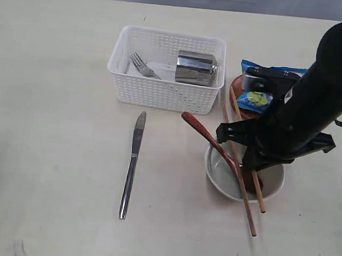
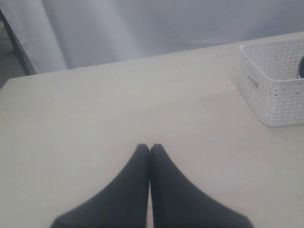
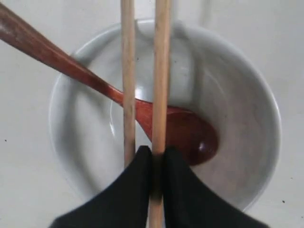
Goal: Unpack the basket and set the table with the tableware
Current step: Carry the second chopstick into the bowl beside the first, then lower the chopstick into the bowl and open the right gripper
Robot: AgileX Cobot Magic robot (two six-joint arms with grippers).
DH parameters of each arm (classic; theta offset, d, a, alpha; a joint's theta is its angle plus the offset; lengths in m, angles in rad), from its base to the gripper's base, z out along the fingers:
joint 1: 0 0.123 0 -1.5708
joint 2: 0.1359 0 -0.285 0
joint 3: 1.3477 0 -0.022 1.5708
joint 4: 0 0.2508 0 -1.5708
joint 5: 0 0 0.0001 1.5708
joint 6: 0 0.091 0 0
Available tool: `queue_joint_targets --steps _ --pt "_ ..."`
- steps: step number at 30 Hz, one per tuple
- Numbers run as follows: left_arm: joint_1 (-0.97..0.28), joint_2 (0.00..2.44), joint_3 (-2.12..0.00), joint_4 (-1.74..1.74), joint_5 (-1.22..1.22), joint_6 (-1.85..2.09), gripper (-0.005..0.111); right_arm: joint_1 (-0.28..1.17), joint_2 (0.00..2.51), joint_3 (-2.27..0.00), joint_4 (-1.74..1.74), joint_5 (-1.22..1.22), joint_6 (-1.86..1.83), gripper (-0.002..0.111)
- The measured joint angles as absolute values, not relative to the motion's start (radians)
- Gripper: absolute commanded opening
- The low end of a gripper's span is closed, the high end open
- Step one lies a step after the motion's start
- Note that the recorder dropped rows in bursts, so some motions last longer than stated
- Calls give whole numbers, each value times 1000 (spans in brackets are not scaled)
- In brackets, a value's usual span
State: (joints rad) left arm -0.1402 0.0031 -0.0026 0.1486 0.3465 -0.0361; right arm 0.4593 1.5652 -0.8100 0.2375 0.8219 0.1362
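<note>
two grippers over a cream table [image 1: 53, 124]. far left, left gripper [image 2: 150, 148] pressed fully closed, holding nothing, above bare tabletop. next, steel knife [image 1: 132, 163] flat on the table, near a white basket [image 1: 164, 95] with a fork [image 1: 144, 65] and steel cup [image 1: 195, 67] inside. further right, wooden spoon [image 1: 209, 137] resting in a pale bowl [image 1: 216, 178], two chopsticks [image 1: 249, 214] laid across it. right gripper [image 3: 157, 154] nearly closed, pinching one chopstick [image 3: 161, 71]. beyond, brown plate [image 1: 238, 83] partly under a blue chip bag [image 1: 270, 70].
</note>
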Motion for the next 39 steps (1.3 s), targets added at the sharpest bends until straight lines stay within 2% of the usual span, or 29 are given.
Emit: queue_joint_targets --steps 25,27,28,30,31,35,39 --pt "-140 3 -3 149 347 -36 0 459 1565 -767 262 815 136 1" --pt "-140 3 -3 149 347 -36 0 459 1565 -767 268 815 136 14" --pt "-140 3 -3 149 347 -36 0 459 1565 -767 268 815 136 27" --pt "-140 3 -3 149 347 -36 0 459 1565 -767 268 815 136 43" --pt "-140 3 -3 149 347 -36 0 459 1565 -767 269 815 136 45" --pt "-140 3 -3 149 347 -36 0 459 1565 -767 268 829 136 40" --pt "-140 3 -3 149 347 -36 0 459 1565 -850 186 944 141 37"
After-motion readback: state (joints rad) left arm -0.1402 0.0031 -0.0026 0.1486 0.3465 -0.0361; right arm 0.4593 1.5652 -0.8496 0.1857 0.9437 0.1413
